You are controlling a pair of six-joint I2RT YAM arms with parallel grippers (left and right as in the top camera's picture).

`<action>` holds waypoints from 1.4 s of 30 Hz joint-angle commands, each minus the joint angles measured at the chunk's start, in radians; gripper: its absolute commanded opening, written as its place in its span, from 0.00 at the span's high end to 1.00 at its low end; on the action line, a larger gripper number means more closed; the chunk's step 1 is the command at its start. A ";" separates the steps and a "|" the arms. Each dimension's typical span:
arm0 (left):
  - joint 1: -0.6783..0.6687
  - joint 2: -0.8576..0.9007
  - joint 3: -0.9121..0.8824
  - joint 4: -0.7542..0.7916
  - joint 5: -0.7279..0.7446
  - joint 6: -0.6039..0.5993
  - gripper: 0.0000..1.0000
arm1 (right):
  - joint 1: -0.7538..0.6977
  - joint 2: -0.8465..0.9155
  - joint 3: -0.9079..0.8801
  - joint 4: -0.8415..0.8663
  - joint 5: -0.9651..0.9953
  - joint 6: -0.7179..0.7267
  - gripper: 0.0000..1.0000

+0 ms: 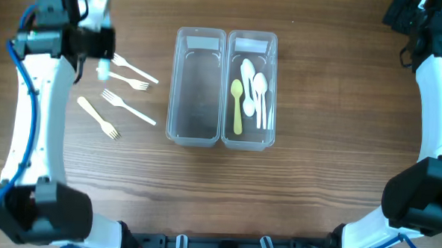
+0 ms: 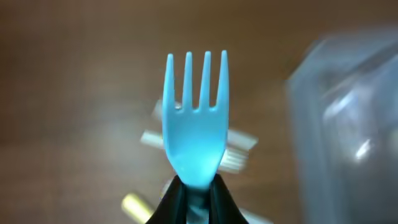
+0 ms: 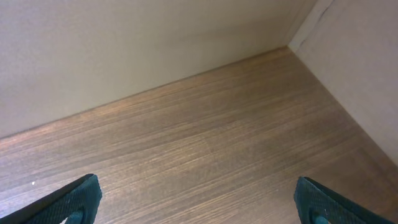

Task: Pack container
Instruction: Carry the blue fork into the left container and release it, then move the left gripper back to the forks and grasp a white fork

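My left gripper [image 2: 196, 199] is shut on a light blue plastic fork [image 2: 194, 118], tines up, held above the table left of the containers; in the overhead view the fork [image 1: 102, 71] shows just below the gripper. Two clear containers stand side by side: the left one [image 1: 179, 85] is empty, the right one [image 1: 271, 89] holds white spoons [image 1: 258, 92] and a yellow spoon [image 1: 237, 106]. White forks [image 1: 129, 106] and a yellow-beige fork [image 1: 98, 117] lie on the table under the left arm. My right gripper [image 3: 196, 208] is open and empty over bare wood at the far right corner.
The left container shows blurred at the right of the left wrist view [image 2: 348, 118]. A wall edge [image 3: 155, 37] borders the table in the right wrist view. The right arm [image 1: 439, 96] runs along the table's right side.
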State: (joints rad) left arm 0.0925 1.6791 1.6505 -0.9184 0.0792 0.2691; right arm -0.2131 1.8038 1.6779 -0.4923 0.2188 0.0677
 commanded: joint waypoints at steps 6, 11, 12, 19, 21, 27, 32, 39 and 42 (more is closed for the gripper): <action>-0.269 0.061 0.042 0.022 0.129 -0.420 0.96 | 0.002 -0.012 0.018 0.002 0.017 0.011 0.00; -0.354 0.248 0.042 0.018 0.130 -0.435 0.96 | 0.002 -0.012 0.018 0.002 0.017 0.011 0.00; -0.360 0.272 0.042 0.018 0.130 -0.435 0.96 | 0.002 -0.012 0.018 0.002 0.017 0.011 0.00; -0.360 0.244 0.049 0.104 0.209 -0.435 0.31 | 0.002 -0.012 0.018 0.002 0.017 0.011 0.00; -0.349 0.196 0.071 0.142 0.209 -0.435 0.19 | 0.002 -0.012 0.018 0.002 0.017 0.011 0.00; -0.243 -0.033 0.078 0.081 0.050 -0.639 0.45 | 0.002 -0.012 0.018 0.002 0.018 0.011 0.00; -0.130 -0.093 0.071 -0.352 -0.197 -1.163 0.16 | 0.002 -0.012 0.018 0.002 0.017 0.011 0.00; -0.127 0.008 0.001 -0.305 -0.203 -1.201 0.20 | 0.002 -0.012 0.018 0.002 0.017 0.011 0.00; -0.128 0.105 -0.036 -0.305 -0.203 -1.247 0.31 | 0.002 -0.012 0.018 0.002 0.018 0.011 0.00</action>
State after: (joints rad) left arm -0.0364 1.6989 1.6535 -1.2232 -0.1062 -0.9173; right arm -0.2131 1.8038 1.6779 -0.4919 0.2188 0.0677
